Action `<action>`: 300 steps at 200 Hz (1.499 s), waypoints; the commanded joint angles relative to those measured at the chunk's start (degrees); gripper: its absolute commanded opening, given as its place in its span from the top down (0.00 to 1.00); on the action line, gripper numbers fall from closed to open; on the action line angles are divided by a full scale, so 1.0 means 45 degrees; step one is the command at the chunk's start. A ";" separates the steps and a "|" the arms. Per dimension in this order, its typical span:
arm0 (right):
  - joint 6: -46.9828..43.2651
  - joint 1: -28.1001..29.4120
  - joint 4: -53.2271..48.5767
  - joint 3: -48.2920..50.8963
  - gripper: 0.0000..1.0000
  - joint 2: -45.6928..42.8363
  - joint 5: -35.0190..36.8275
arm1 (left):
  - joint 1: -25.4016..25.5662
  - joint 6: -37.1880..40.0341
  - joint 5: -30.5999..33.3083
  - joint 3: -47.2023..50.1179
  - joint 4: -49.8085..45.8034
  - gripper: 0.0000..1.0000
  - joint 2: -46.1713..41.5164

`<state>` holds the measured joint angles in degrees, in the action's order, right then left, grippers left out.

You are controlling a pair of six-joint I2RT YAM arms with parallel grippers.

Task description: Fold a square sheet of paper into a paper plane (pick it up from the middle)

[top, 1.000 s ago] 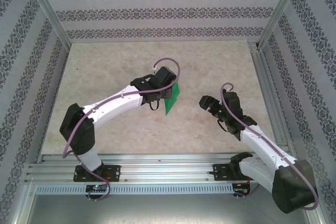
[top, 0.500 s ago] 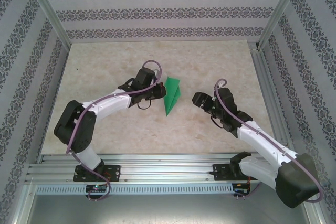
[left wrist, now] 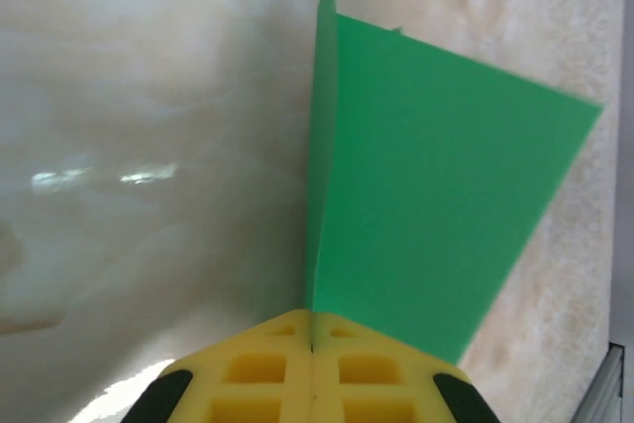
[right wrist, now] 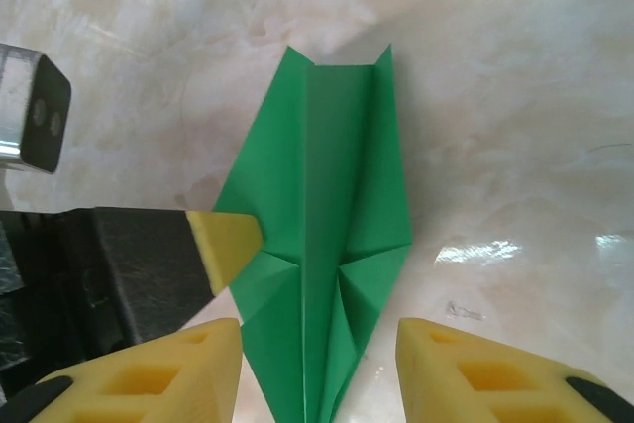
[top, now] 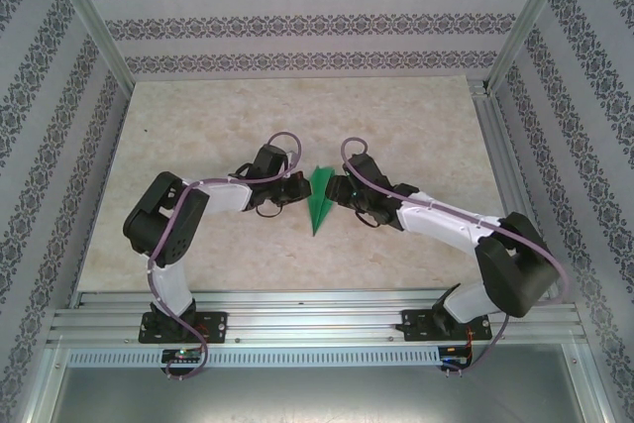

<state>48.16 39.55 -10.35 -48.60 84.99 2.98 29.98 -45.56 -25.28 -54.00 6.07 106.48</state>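
The paper plane (top: pixel 319 201) is seen at the middle of the bench (top: pixel 198 126), between both tools. It is clamped by the left tool (left wrist: pixel 312 336), while the right tool (right wrist: pixel 319 339) is spread apart astride it.

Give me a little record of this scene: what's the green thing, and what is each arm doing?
object: green paper plane, pointed end toward the arm bases
left tool: shut on the plane's edge
right tool: open, a finger on either side of the plane's narrow end
surface: pale marbled table
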 commanded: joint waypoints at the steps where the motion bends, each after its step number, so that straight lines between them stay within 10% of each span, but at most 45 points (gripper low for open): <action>1: 0.0011 0.0189 -0.0235 -0.0626 0.55 0.0672 0.0200 | -0.0245 -0.0216 -0.0284 0.0219 0.0784 1.00 0.0242; 300: 0.0430 0.1366 0.0042 -0.1678 0.58 0.3278 -0.0988 | -0.0489 -0.0344 -0.1119 0.0432 0.1015 0.95 0.0277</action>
<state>49.21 44.97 -11.84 -55.35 98.50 -0.25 28.49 -46.26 -29.32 -52.01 7.77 107.20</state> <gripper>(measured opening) 0.417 0.063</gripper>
